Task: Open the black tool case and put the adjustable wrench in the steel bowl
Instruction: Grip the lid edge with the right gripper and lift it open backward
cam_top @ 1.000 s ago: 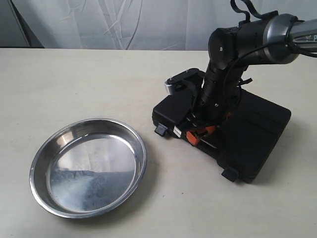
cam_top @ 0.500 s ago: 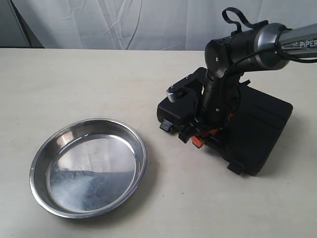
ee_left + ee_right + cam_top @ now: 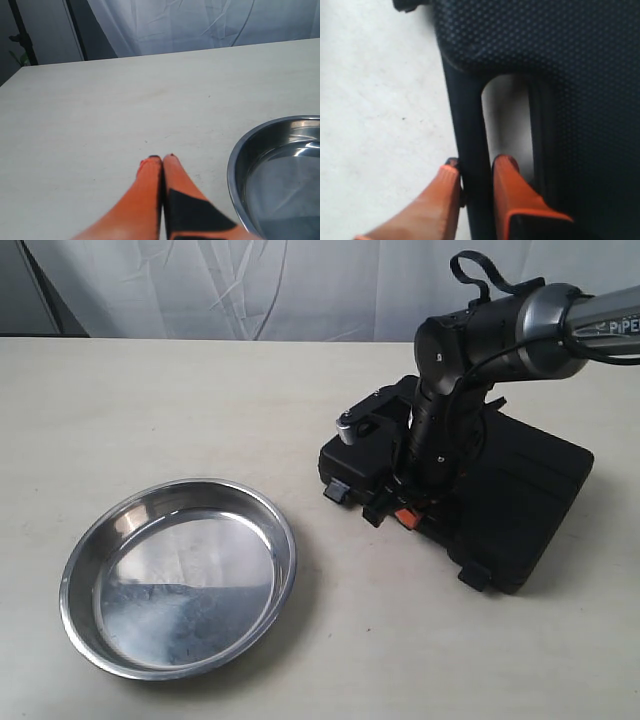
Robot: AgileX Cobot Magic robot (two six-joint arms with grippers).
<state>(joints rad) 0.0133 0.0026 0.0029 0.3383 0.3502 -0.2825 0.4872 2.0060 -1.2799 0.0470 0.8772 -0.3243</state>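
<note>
1. Two risks stand out while your right gripper (image 3: pixel 477 169) grips the carry handle (image 3: pixel 470 125) of the black tool case (image 3: pixel 530 480). If the latches (image 3: pixel 336 490) beside that handle are fastened, and you cannot tell that from here, a pull would likely drag or tip the whole case rather than raise its lid.
2. One further hazard: the handle bar is thin, so a twisting or hurried pull could let it slip out of the pads.
3. Your right fingers (image 3: pixel 447 176) are only slightly apart, one on each side of the bar and pressed against it. They hold nothing else.
4. Your left gripper (image 3: pixel 161 159) has its fingers closed together and empty. It hovers over the bare table (image 3: pixel 200 400) well apart from the case, just beside the steel bowl (image 3: pixel 180 483).
5. The bowl sits empty, well clear of the case on its handle side.
6. You cannot confirm where the adjustable wrench is. A silver-tipped black piece (image 3: pixel 347 426) shows at the case's corner beyond the handle, but it cannot be identified.
</note>
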